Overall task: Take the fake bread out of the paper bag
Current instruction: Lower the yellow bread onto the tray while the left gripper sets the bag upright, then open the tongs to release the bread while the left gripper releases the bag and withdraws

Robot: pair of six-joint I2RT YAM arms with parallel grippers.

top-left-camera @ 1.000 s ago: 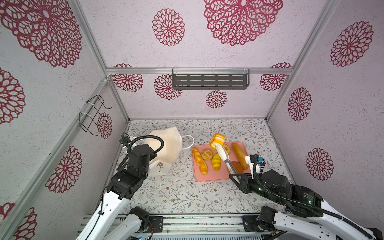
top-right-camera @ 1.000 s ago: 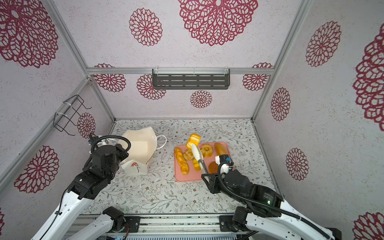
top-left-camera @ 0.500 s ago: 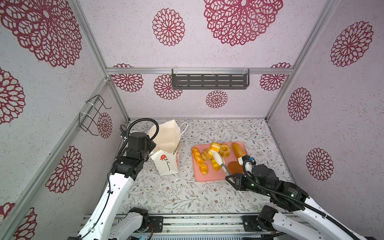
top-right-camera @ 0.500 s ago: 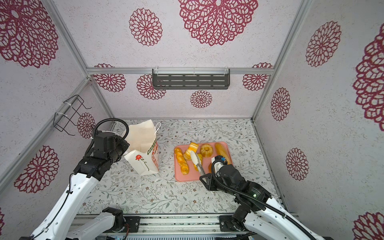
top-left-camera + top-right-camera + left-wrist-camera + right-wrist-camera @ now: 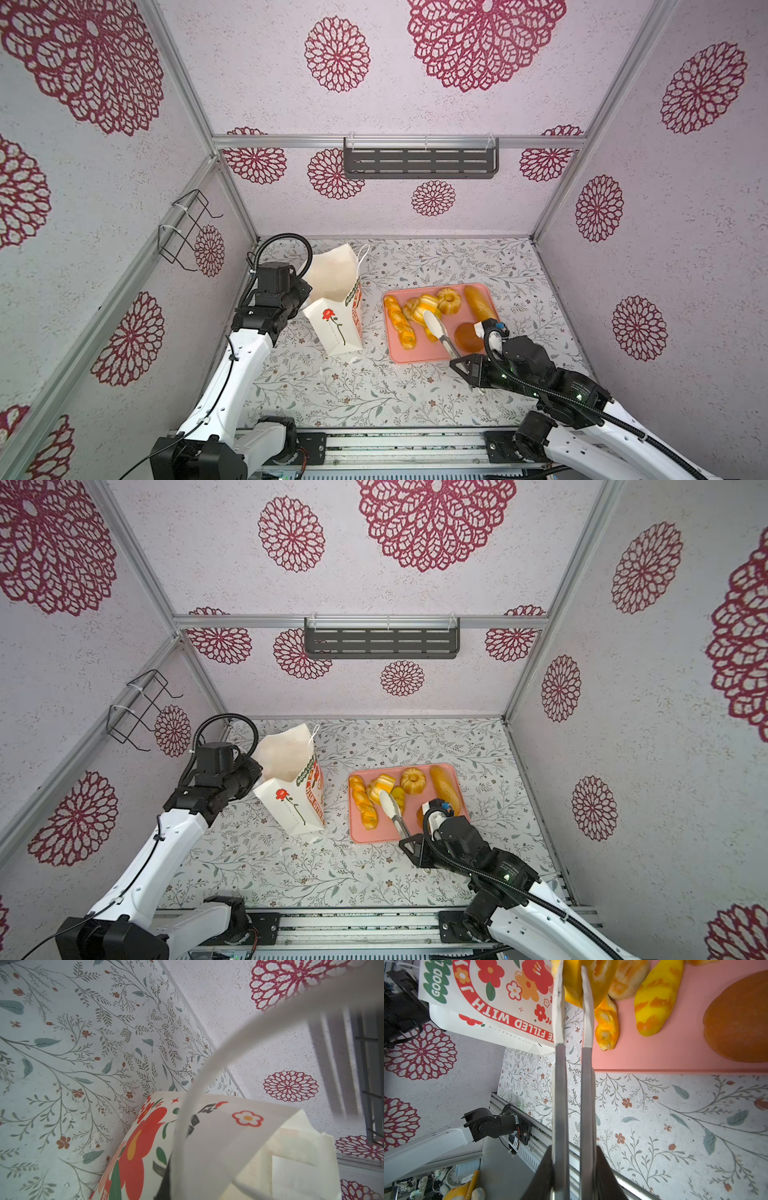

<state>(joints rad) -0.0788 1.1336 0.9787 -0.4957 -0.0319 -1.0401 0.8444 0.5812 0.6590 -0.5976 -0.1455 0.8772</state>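
The white paper bag [image 5: 336, 328] [image 5: 291, 808] with the red rose stands upright left of the pink tray [image 5: 419, 353]. At its left rim my left gripper [image 5: 305, 293] [image 5: 255, 771] has paper across its jaws. One dark finger [image 5: 165, 1180] shows beside that paper in the left wrist view. My right gripper [image 5: 459, 361] [image 5: 573, 1157] is shut on metal tongs [image 5: 436, 332] [image 5: 572, 1064]. Their white tips pinch a yellow fake bread [image 5: 426, 305] [image 5: 575, 980] low over the tray. On the tray lie a twisted stick [image 5: 399, 322], a ring bun [image 5: 449, 300], a long loaf [image 5: 480, 305] and a round roll [image 5: 467, 336].
A dark slotted shelf [image 5: 419, 164] hangs on the back wall and a wire rack [image 5: 187, 232] on the left wall. The floral table surface [image 5: 374, 395] runs between the bag, the tray and the front rail [image 5: 395, 449].
The left arm has swung the bag from tipped toward the camera to upright. The tongs have brought the yellow bread from high above the tray down among the others.
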